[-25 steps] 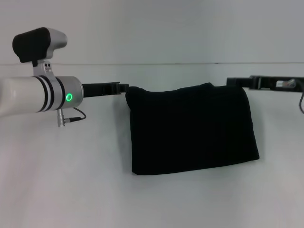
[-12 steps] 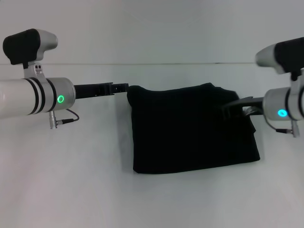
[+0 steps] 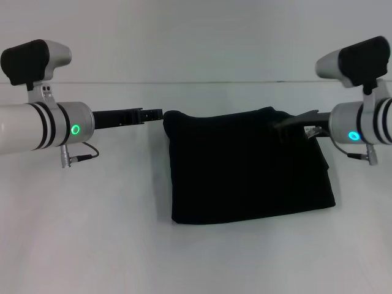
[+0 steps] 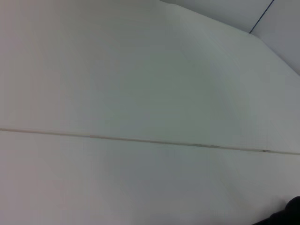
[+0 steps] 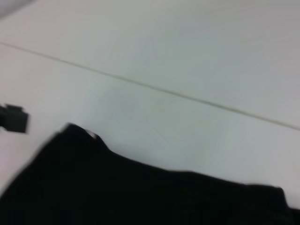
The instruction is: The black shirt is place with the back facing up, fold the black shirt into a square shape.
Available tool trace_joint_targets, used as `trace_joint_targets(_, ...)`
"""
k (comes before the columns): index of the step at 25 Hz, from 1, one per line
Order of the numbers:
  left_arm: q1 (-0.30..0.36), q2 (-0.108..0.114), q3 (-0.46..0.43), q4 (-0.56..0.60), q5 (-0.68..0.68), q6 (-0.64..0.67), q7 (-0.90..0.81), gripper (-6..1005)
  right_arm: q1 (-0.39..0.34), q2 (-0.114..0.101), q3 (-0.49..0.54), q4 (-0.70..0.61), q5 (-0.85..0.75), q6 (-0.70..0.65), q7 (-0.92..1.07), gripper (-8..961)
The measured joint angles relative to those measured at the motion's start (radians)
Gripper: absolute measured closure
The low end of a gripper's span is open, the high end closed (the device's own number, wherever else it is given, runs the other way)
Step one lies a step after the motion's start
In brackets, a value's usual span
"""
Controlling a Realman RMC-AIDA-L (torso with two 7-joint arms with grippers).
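The black shirt [image 3: 251, 168] lies folded into a rough rectangle in the middle of the white table. It fills the lower part of the right wrist view as the black shirt [image 5: 140, 192], and a corner of it shows in the left wrist view [image 4: 293, 213]. My left gripper [image 3: 154, 114] hovers just off the shirt's far left corner, a small gap away from the cloth. My right gripper [image 3: 285, 130] is shut at the shirt's far right part. The left gripper's tip [image 5: 14, 118] also shows in the right wrist view.
The white table [image 3: 92, 233] stretches around the shirt, and a thin seam [image 3: 196, 82] marks its far edge against the white wall. Both white forearms [image 3: 37, 125] reach in from the sides at the height of the shirt's far edge.
My right gripper, already at the shirt's far right part, came down and turned there. My left gripper drew back slightly to the left, off the shirt's corner. The shirt's far right corner shifted inward; the rest stayed put.
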Motion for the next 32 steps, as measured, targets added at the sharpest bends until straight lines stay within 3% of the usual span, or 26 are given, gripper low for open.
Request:
trace_joint_targets(4, 0.001, 0.001, 0.0, 0.0, 0.0, 0.004, 0.001, 208, -0.03, -0.002, 0.03, -0.053, 0.0, -0.091, 0.005, 955)
trace_joint_targets(10, 0.005, 0.004, 0.0, 0.001, 0.0, 0.007, 0.001, 212, -0.059, -0.024, 0.056, -0.068, -0.01, -0.262, 0.006, 955)
trace_joint_targets(14, 0.005, 0.004, 0.0, 0.001, 0.0, 0.013, 0.001, 212, -0.059, -0.023, 0.052, -0.051, -0.049, -0.243, 0.008, 954)
trace_joint_targets(22, 0.007, 0.004, 0.0, 0.004, 0.0, 0.02, 0.002, 211, -0.004, 0.004, 0.033, 0.032, -0.128, -0.12, 0.001, 929)
trace_joint_targets(28, -0.002, 0.007, 0.004, 0.0, 0.006, 0.018, -0.033, 211, -0.052, 0.015, 0.035, -0.093, -0.053, -0.134, 0.0, 910)
trace_joint_targets(32, -0.012, 0.005, 0.005, -0.018, 0.006, -0.005, -0.053, 211, -0.102, -0.003, 0.037, -0.184, 0.057, -0.189, 0.002, 897)
